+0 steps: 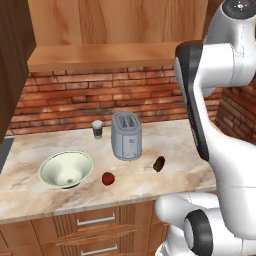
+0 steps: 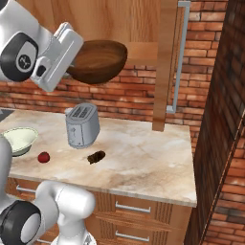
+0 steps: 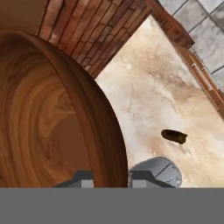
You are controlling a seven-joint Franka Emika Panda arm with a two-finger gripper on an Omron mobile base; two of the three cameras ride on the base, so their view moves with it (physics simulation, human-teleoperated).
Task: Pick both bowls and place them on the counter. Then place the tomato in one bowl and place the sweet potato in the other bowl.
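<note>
My gripper (image 2: 75, 66) is shut on the rim of the dark brown wooden bowl (image 2: 98, 61) and holds it high in the air above the toaster. In the hand view the rim of this bowl (image 3: 43, 122) runs between my fingertips (image 3: 82, 177), with the gripper (image 3: 111, 179) clamped across it. The white and green bowl (image 1: 66, 169) sits upright at the left of the counter (image 1: 175, 145). To its right lies the red tomato (image 1: 108, 178). The sweet potato (image 1: 159, 163) lies right of the toaster, and far below the held bowl in the hand view (image 3: 174, 136).
A silver toaster (image 1: 126, 135) stands mid-counter with a small grey shaker (image 1: 97, 129) behind it. An open wooden cabinet door (image 2: 165, 62) with a long metal handle hangs at the right, and a brick wall (image 2: 220, 119) closes that side. Wooden drawers (image 2: 139, 215) lie below.
</note>
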